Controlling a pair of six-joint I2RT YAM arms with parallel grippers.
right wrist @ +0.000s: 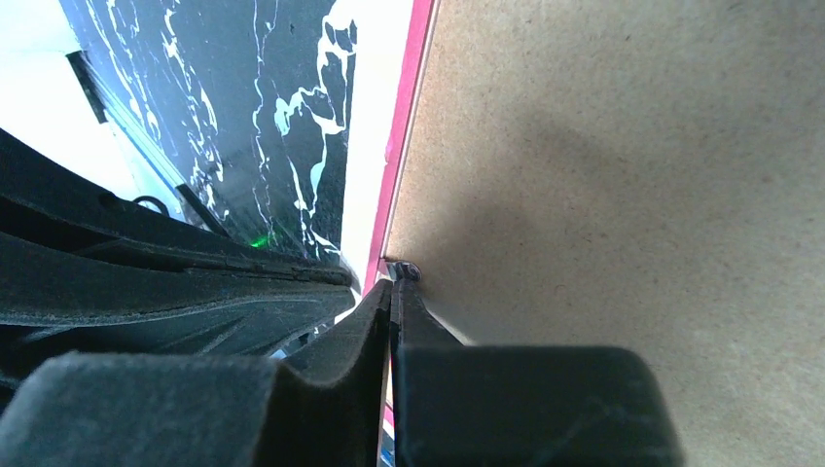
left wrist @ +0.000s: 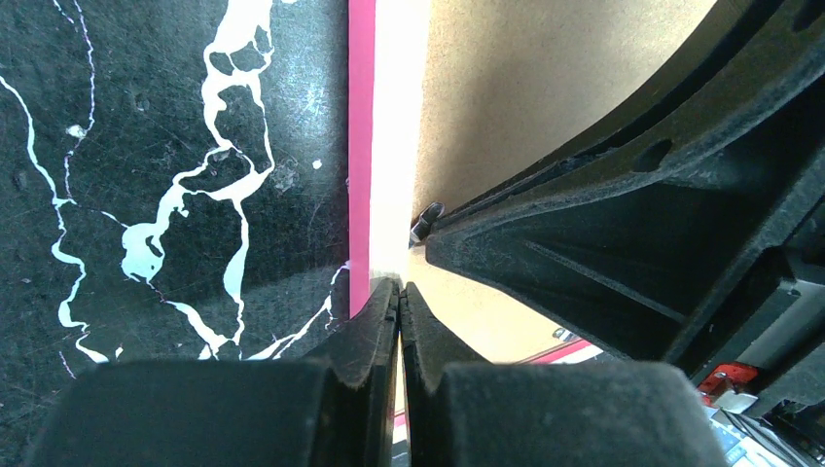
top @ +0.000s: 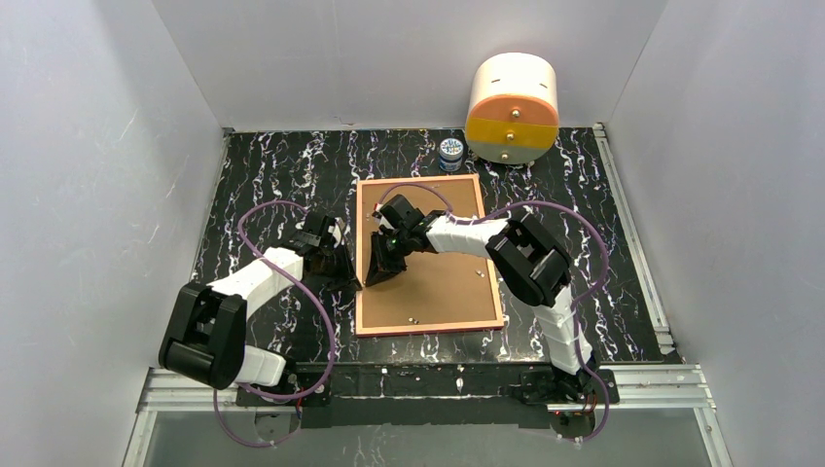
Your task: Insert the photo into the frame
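- left gripper [left wrist: 400,292]: fingers pressed together, nothing between them, tips down on the pale back rim of the thin rectangular pink-red picture frame [left wrist: 360,146], at its 9 o'clock edge
- right gripper [right wrist: 392,287]: fingers together too, tips at a small metal retaining tab [right wrist: 406,271] on the same edge; cannot tell if it nips the tab
- brown cardboard backing board [top: 438,282] sits in the frame, back side up, on the black marbled table [top: 272,165]
- coast photo print: not visible; cannot tell whether it lies under the board
- step, my read: working the 9 o'clock tab; locking or releasing unclear
- next: probably opening both grippers
- pose: left arm reaches in from about 8 o'clock, right arm from about 3 o'clock, wrists pitched down, grippers just beside each other
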